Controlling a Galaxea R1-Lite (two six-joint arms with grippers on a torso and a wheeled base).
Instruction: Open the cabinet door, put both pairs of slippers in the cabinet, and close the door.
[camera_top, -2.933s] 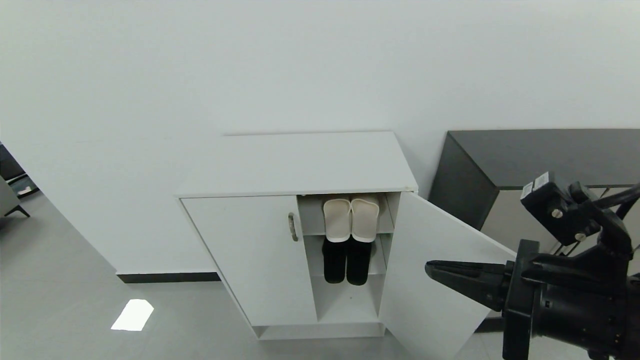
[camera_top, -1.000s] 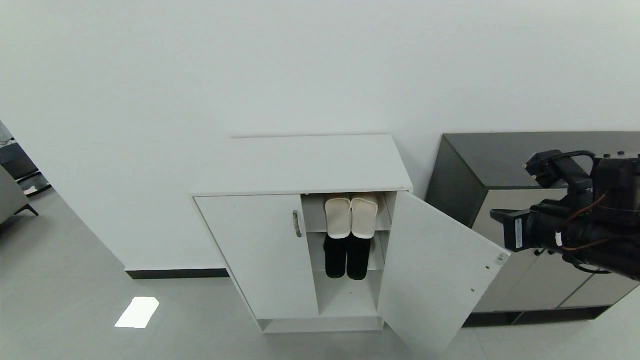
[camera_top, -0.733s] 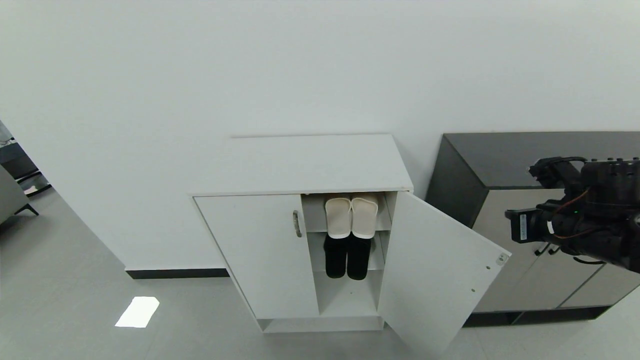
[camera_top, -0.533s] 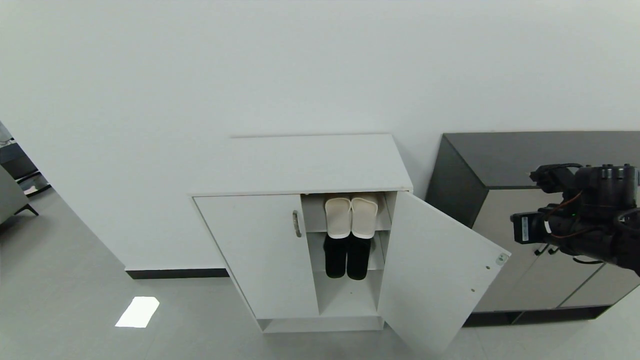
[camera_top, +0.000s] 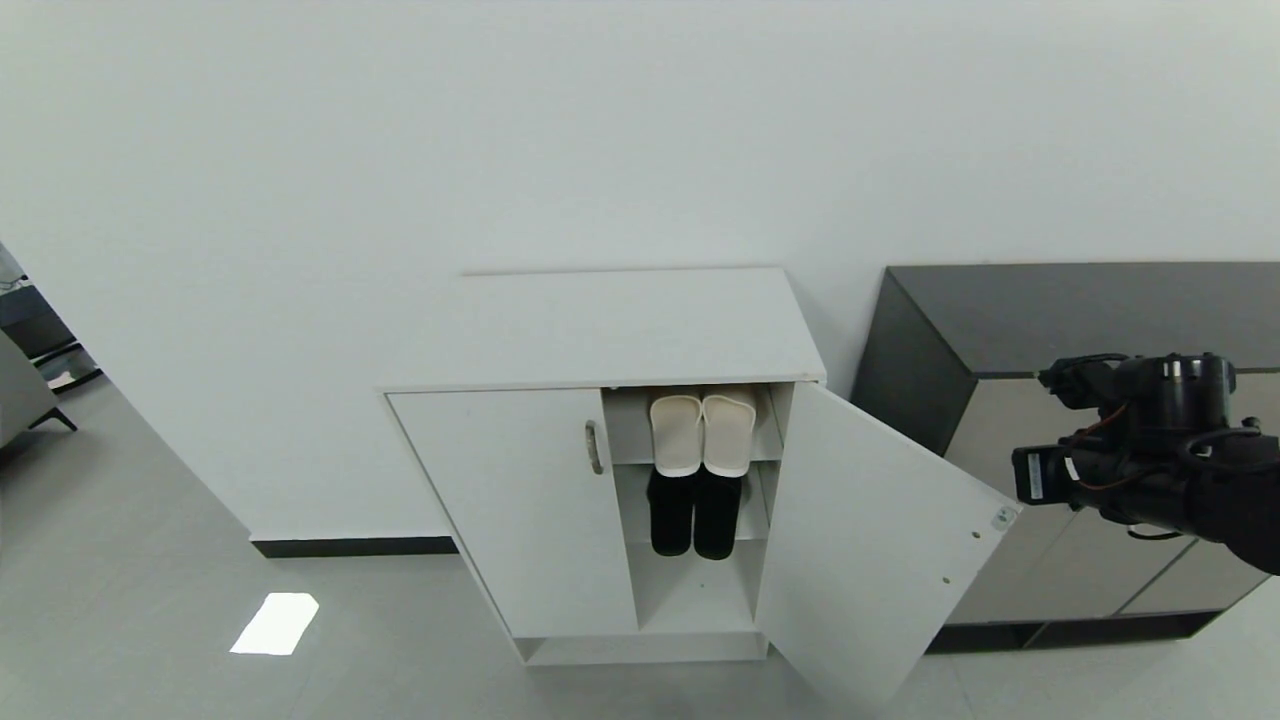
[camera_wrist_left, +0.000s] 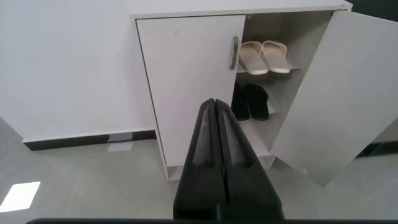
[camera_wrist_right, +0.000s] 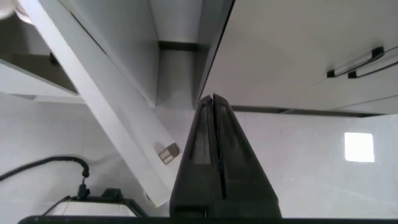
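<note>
The white cabinet (camera_top: 620, 330) stands against the wall with its left door (camera_top: 520, 510) closed and its right door (camera_top: 870, 540) swung wide open. Cream slippers (camera_top: 702, 432) lie on the upper shelf, black slippers (camera_top: 692, 515) on the shelf below. My right arm (camera_top: 1140, 470) hangs just beyond the open door's outer edge. In the right wrist view my right gripper (camera_wrist_right: 213, 99) is shut and empty beside the door's edge (camera_wrist_right: 99, 106). My left gripper (camera_wrist_left: 215, 104) is shut and empty, in front of the closed left door (camera_wrist_left: 186, 81), well short of it.
A dark sideboard (camera_top: 1000, 310) with plain light doors stands right of the cabinet, close behind the open door. Grey floor (camera_top: 150, 560) lies open in front and to the left, with a bright light patch (camera_top: 273, 623).
My right arm has drawn back from in front of the open door to beyond its outer edge, then sunk well down. The head camera shifted early on. Door and slippers have not moved.
</note>
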